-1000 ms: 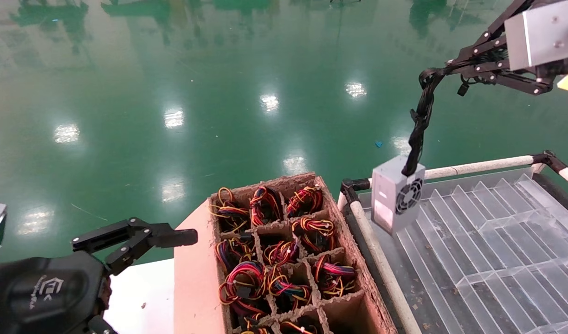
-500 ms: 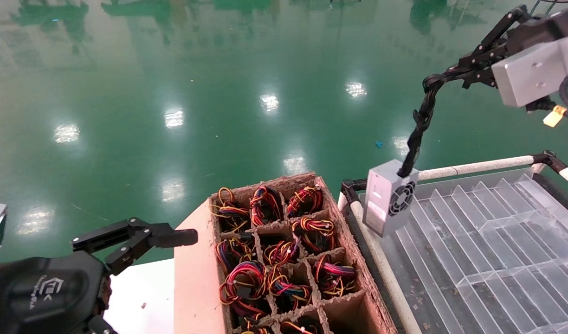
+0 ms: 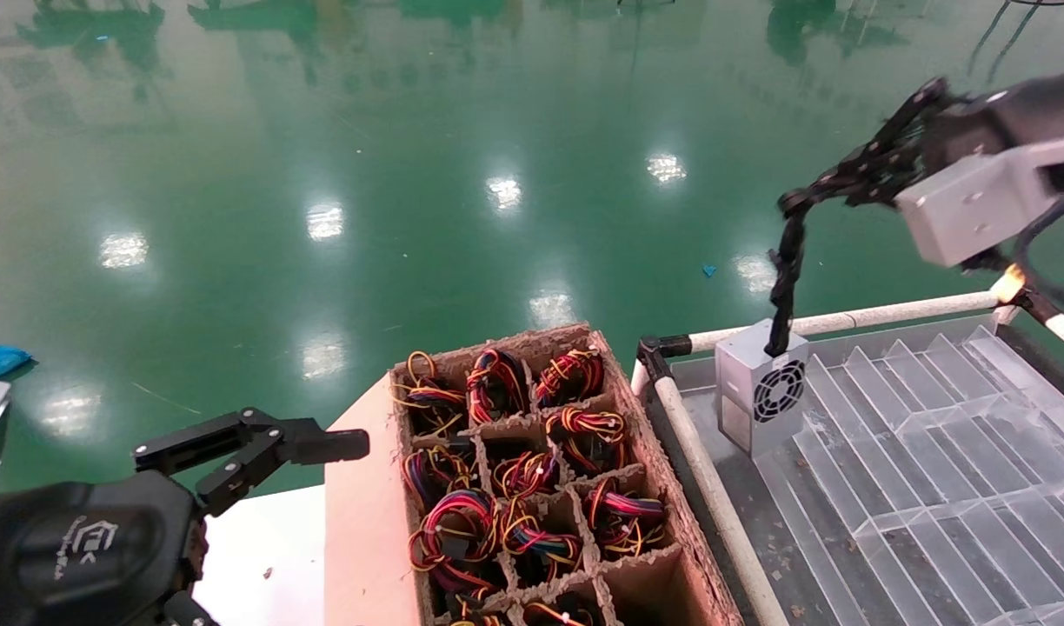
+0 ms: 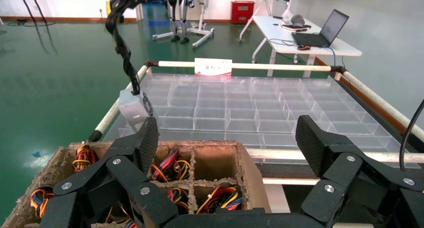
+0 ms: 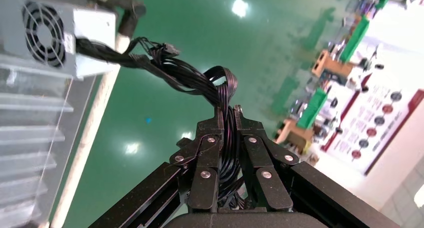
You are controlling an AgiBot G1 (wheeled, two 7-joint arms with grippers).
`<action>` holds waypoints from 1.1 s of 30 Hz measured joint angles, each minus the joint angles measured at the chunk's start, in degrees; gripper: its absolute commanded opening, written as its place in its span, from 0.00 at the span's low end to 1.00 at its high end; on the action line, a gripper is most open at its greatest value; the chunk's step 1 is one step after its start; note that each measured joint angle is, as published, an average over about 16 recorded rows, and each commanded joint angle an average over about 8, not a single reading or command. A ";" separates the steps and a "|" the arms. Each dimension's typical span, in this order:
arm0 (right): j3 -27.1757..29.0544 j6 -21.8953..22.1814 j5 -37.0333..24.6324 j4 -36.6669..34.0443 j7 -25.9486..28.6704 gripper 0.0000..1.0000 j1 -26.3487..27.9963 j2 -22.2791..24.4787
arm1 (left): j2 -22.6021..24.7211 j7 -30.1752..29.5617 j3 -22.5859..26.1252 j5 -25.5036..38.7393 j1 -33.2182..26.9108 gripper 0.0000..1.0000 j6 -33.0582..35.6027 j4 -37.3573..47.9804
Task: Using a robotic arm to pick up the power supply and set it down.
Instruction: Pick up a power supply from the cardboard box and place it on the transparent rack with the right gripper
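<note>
the right tool [image 3: 832, 187] is clenched on the black cable bundle [image 5: 200, 83], and the power supply [image 3: 758, 396] hangs below it at the far left corner of the clear divider tray [image 3: 932, 452]. this looks like the set-down step: lower until the box rests, then let go. the left tool [image 4: 225, 153] idles spread wide beside the wire box [image 3: 532, 469].

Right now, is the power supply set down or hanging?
Hanging: the right gripper holds its cable bundle; power supply at the tray's corner; contact unclear.

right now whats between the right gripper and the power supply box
Only the black cable bundle: the right gripper clamps its upper end and the power supply hangs below it, seen in the head view.
</note>
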 measured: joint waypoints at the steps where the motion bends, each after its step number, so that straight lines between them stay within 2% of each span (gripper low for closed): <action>1: 0.06 0.16 0.31 -0.01 -0.62 0.00 -0.28 -0.07 | 0.00 0.00 0.00 0.00 0.00 1.00 0.00 0.00; 14: 1.41 1.81 5.03 -1.75 -10.22 0.00 -2.91 -1.26 | 0.00 0.00 0.00 0.00 0.00 1.00 0.00 0.00; 33: 2.77 4.75 10.04 -7.42 -20.37 0.00 -7.59 -4.62 | 0.00 0.01 0.01 -0.01 0.00 1.00 0.00 0.00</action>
